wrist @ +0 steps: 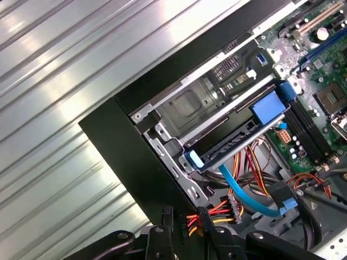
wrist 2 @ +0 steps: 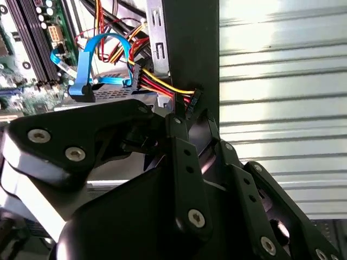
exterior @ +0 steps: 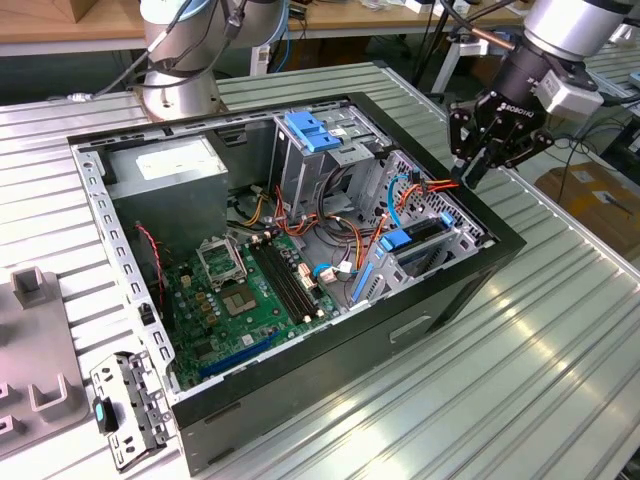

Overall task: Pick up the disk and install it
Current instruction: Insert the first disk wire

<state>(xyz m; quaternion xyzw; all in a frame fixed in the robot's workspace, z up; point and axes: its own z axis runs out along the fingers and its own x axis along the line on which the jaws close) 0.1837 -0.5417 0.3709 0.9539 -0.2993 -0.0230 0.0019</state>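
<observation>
My gripper (exterior: 474, 172) hangs over the case (exterior: 497, 262) rim; cables (exterior: 432, 186) crowd the bay beneath, table (exterior: 560, 340) outside lies free.

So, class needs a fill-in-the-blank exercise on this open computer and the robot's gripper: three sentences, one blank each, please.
1. The gripper hovers at the computer case's edge on the exterior view's ___.
2. The motherboard inside the case is coloured ___.
3. The plastic bracket atop the grey drive cage is coloured ___.
Missing words: right; green; blue.
</observation>
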